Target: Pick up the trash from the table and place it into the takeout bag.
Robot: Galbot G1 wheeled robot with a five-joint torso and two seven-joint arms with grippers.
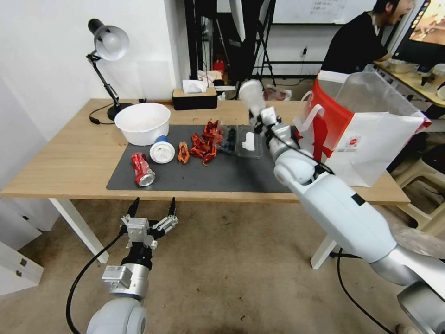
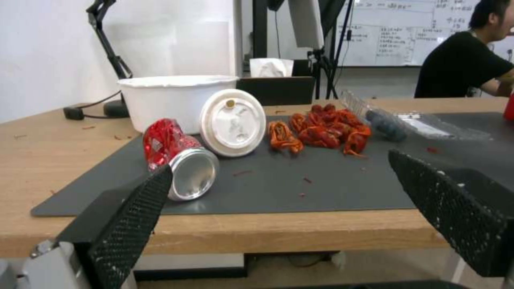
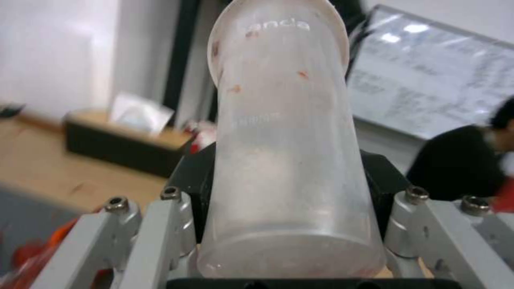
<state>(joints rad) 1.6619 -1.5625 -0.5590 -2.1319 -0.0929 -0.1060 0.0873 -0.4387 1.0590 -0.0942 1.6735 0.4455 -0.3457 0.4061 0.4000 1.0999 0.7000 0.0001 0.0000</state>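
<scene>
While the left end effector [image 1: 153, 207] hangs spread, the right end effector [image 3: 284, 224] pinches a translucent plastic cup [image 3: 284, 140] lettered "anda".

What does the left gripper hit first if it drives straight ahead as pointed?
Likely the table front edge: the open left gripper sits about level with it. Slightly higher, it meets the crushed red soda can. Depth unclear.

Right claw's [image 3: 289, 224] fingers visible on both sides of translucent cup [image 3: 284, 152]. Takeout bag [image 1: 371, 134] blocks counter [image 1: 69, 162] corner behind it; lamp [image 2: 107, 40] head above bowl [image 2: 171, 100] cut off.
</scene>
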